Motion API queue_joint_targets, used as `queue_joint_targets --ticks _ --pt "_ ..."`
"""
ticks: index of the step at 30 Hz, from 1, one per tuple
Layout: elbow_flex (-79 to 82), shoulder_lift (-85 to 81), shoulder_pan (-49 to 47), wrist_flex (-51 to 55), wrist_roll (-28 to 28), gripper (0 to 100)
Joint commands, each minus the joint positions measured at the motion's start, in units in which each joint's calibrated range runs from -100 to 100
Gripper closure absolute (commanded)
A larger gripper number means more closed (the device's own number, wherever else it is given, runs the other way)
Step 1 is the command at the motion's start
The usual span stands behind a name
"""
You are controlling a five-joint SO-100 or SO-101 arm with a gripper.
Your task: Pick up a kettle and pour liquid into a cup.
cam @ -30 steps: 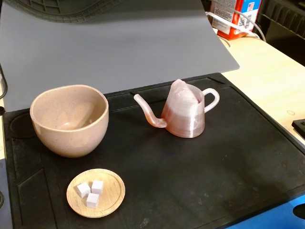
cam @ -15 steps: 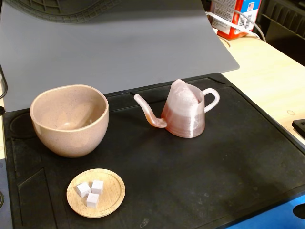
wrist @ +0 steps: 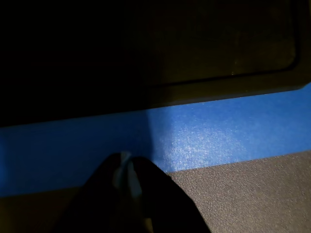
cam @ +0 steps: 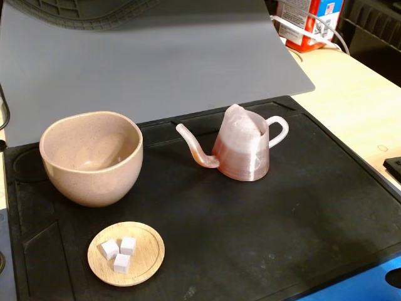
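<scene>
The translucent pinkish kettle (cam: 242, 146) stands upright on the black mat (cam: 301, 207), its thin curved spout pointing left and its white loop handle on the right. Its lower body is reddish-brown. The beige-pink speckled cup (cam: 91, 157) stands to the left, apart from the kettle, and looks empty. In the wrist view my gripper (wrist: 125, 160) points down over a blue strip, its two dark fingers pressed together with nothing between them. The gripper is out of the fixed view. The kettle and cup do not show in the wrist view.
A small round wooden saucer (cam: 143, 263) with three white cubes sits in front of the cup. A grey sheet (cam: 156, 56) lies behind the mat. A red and white carton (cam: 310, 22) with cables stands at the back right on the wooden table.
</scene>
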Motion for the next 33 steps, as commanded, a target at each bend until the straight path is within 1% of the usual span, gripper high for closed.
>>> queue_joint_targets --ticks 1,2,4,7,8,10,12,17,21,23,24,25,27,29,32,33 --pt "0.0 0.7 0.1 -0.4 0.2 100" --pt "-0.2 0.7 0.0 -0.6 0.2 100" --pt "-1.1 3.4 0.0 -8.3 0.2 100" --pt "-1.5 10.7 0.0 -23.6 0.2 100" --pt "-1.4 11.6 0.0 -26.1 0.2 100" --pt "-0.5 18.8 0.0 -41.8 0.2 100" --pt "-0.5 25.0 0.4 -52.6 0.2 99" --pt "-3.3 39.7 0.6 -70.6 0.3 99" --pt "-14.7 52.0 0.6 -71.0 0.3 99" --pt "-15.0 58.6 0.6 -81.6 0.3 99" --pt "-15.8 61.6 0.6 -84.8 1.7 99" --pt "-17.3 64.6 0.7 -86.4 4.5 99" --pt "-21.8 72.7 0.1 -90.8 5.4 99" --pt "-26.2 80.5 0.0 -97.2 5.4 91" --pt "-28.5 86.6 0.0 -99.7 5.5 89" --pt "-28.5 87.5 -0.3 -99.7 6.3 89"
